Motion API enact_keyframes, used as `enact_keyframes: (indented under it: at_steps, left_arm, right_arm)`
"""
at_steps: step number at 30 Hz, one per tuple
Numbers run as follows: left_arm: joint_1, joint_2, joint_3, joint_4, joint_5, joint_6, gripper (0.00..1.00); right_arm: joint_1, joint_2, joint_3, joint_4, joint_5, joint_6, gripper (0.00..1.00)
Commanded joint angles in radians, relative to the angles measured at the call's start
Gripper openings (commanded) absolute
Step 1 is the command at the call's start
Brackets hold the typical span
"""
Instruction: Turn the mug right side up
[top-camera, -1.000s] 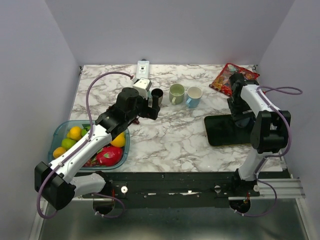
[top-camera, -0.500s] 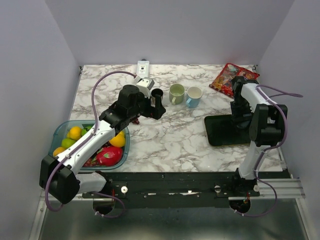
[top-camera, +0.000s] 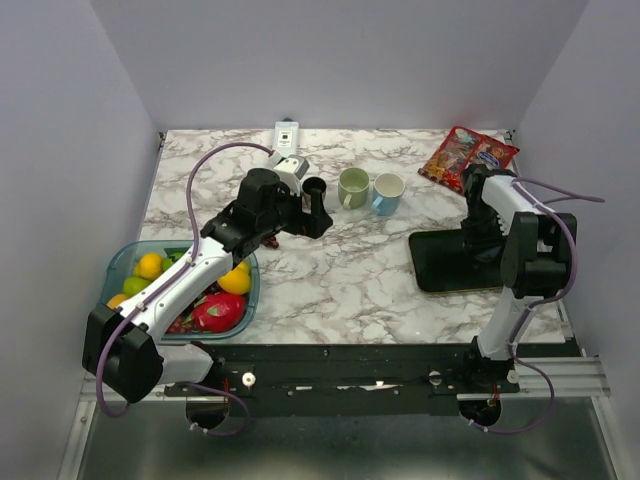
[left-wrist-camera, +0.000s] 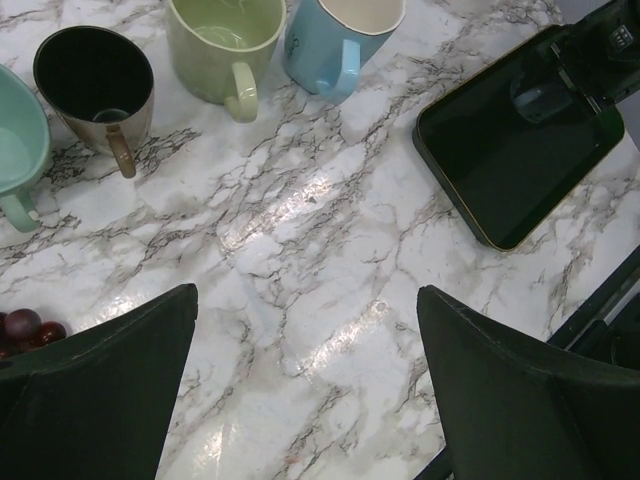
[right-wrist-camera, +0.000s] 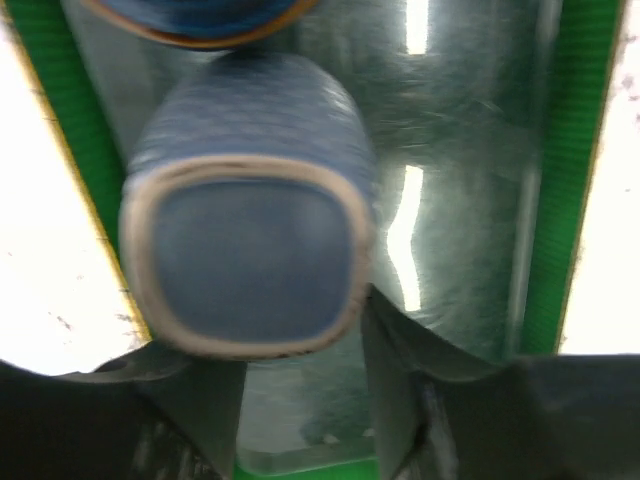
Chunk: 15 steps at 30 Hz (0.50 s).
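Left wrist shows left gripper (left-wrist-camera: 305, 298) spread apart; whether right gripper (right-wrist-camera: 300, 370) clamps blurred mug (right-wrist-camera: 245, 250) is unclear.

- Classification: robot test cell in a laboratory, not a lived-in room.
- Enclosure: plain pale walls (top-camera: 60, 150) close in three sides of a marble-pattern tabletop (top-camera: 340, 275).
- Fixtures: left arm (top-camera: 180, 290) and right arm (top-camera: 530, 255) are mounted on a metal rail (top-camera: 560, 375) at the near edge, with purple cable (top-camera: 200, 175) running exposed.
- Contents: household items set out as props, namely mugs (top-camera: 353, 187), a fruit bin (top-camera: 118, 262), a snack bag (top-camera: 460, 155) and a black tray (top-camera: 440, 272).
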Motion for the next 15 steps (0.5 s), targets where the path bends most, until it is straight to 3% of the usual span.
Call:
enact_keyframes:
  at_steps: [1,10,13,15]
  left_arm:
    - [0.008,0.001,0.008,0.02,0.038,-0.011,0.99]
    - [0.015,-0.018,0.011,0.017,0.036,-0.013,0.99]
    - [0.017,-0.022,0.01,0.017,0.038,-0.014,0.99]
    - [0.018,-0.024,0.01,0.017,0.041,-0.014,0.99]
  right_arm:
    - [-0.006,-0.071,-0.059,0.022,-0.023,-0.017,0.52]
    - [-0.003,-0.174,-0.18,0.063,-0.02,-0.123,0.52]
    - [-0.002,-0.193,-0.189,0.092,0.02,-0.189,0.6]
    - [-0.002,-0.202,-0.206,0.131,0.046,-0.25,0.74]
